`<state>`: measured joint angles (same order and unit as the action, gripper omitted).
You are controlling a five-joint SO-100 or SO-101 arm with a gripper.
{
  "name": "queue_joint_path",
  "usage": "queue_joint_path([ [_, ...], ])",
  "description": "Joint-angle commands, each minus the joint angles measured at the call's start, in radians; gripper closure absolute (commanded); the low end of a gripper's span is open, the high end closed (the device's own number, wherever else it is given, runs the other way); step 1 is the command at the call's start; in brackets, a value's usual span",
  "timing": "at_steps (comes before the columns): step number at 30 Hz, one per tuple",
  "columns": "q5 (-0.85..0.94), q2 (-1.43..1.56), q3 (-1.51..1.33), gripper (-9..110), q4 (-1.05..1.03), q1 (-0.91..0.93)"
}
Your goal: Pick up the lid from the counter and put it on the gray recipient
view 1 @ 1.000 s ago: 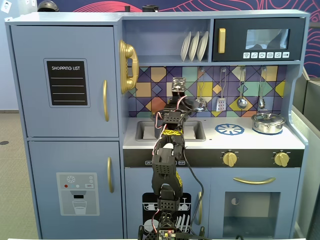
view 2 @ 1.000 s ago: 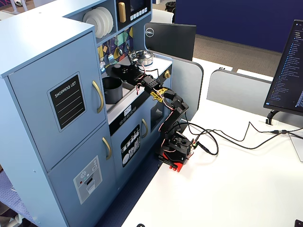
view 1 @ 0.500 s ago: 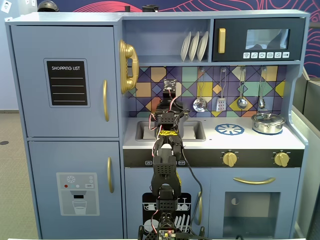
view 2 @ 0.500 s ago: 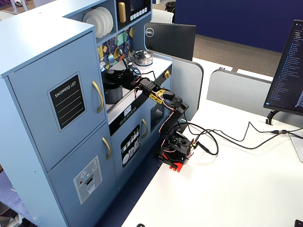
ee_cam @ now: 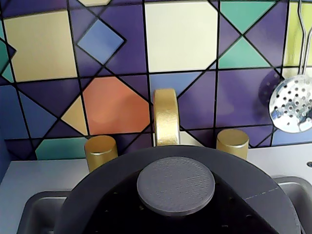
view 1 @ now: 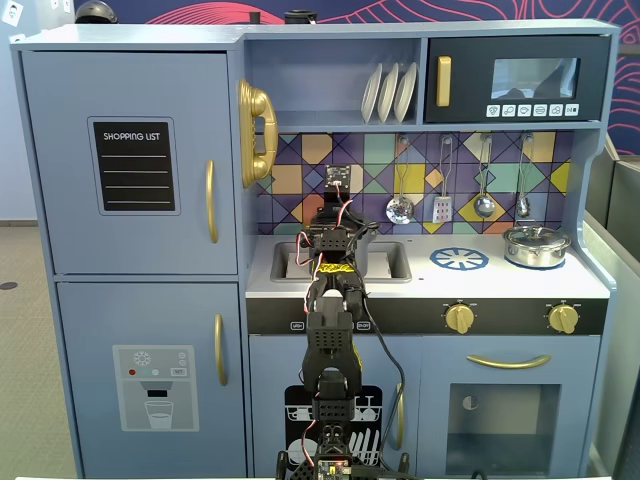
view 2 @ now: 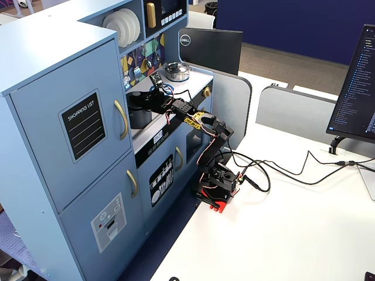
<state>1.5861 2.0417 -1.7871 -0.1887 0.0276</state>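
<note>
The lid (ee_cam: 175, 187) lies flat and level just below the wrist camera, over the sink, its knob facing up. In the side fixed view it sits directly over the pot (view 2: 139, 112). Whether the end effector (view 2: 142, 96) grips it cannot be told.

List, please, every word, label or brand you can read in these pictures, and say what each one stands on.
"SHOPPING LIST" on the black chalkboard panel of the upper fridge door, readable in both fixed views.
"DELL" on the back of the black monitor beside the kitchen.
Too small to read: microwave button icons, ice dispenser panel, dishwasher print, and the text on the computer screen.
The wrist view shows no text.
</note>
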Motion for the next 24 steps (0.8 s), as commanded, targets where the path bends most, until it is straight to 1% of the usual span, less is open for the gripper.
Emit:
queue_joint_path([
  [1, -0.017, 0.029, 0.005, 102, 0.032, -0.02],
  [12, -0.025, 0.006, -0.015, 102, 0.054, -0.029],
  [24, 0.0, -0.006, -0.031, 102, 0.078, 0.0],
])
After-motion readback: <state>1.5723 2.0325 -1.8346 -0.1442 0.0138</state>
